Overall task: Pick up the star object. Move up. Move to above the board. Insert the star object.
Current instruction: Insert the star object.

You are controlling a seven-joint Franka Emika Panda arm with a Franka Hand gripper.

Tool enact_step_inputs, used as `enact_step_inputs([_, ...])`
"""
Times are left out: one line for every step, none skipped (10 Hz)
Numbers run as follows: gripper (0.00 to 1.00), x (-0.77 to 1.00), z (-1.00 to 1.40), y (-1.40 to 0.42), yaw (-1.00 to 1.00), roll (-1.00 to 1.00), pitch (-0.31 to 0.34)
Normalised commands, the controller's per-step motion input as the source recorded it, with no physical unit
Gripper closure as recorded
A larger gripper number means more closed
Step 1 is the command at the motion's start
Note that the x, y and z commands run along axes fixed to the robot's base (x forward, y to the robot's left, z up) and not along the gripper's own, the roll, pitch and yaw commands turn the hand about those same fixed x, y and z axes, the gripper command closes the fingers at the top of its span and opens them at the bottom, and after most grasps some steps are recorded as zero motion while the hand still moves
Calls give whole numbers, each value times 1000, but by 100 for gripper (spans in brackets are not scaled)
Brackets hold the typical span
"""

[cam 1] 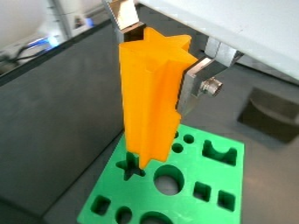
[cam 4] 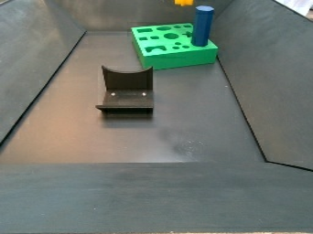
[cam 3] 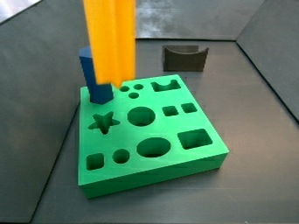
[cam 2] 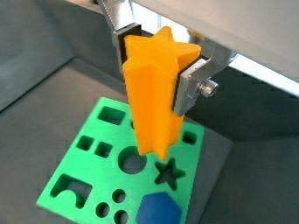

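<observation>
My gripper [cam 1: 162,52] is shut on the star object [cam 1: 152,96], a tall orange star-section peg, held upright by its upper end; both wrist views show this [cam 2: 158,63]. The peg [cam 3: 108,44] hangs over the board [cam 3: 152,171], a bright green block with many shaped holes. Its lower end is clear of the board's top, close to the star hole [cam 1: 131,166] [cam 2: 170,172]. The gripper itself is out of both side views. In a side view only the tip of the peg [cam 4: 184,3] shows above the board [cam 4: 184,57].
A shorter dark-blue peg [cam 3: 93,74] [cam 4: 203,26] stands in the board's corner, right beside the orange peg. The dark fixture [cam 4: 124,90] [cam 3: 184,57] stands on the grey floor away from the board. Sloping grey walls enclose the floor.
</observation>
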Motion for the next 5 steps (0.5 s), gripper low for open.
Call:
enact_step_inputs([100,-100,-517,0,-1000,34,0])
enact_step_inputs([100,-26,-629,0,-1000,6,-17])
enact_step_inputs([100,-11,-651,0,-1000,19,-39])
enact_step_inputs([100,-77,-97,0,-611,0,-44])
enact_step_inputs([100,-63,0,0,0,0,-19])
